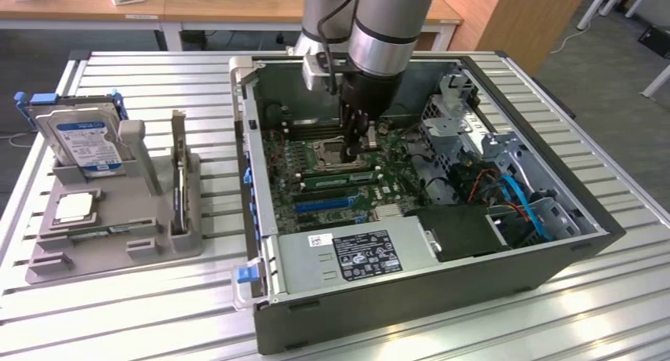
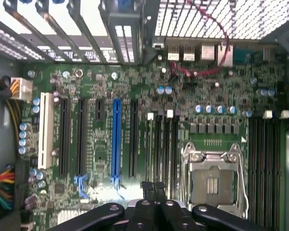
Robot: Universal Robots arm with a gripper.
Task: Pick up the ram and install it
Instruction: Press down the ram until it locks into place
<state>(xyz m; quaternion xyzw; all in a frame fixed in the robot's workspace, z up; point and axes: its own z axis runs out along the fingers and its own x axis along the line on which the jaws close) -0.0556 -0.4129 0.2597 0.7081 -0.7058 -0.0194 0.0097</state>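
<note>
Where slats run, table (image 1: 157,298) carries case (image 1: 419,298).

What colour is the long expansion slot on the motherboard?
Blue slot, clearest in the wrist view.

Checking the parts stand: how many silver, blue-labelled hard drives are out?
1. The silver, blue-labelled hard drive stands upright in the grey holder, on the exterior view's left. Others may hide inside the case.
</note>
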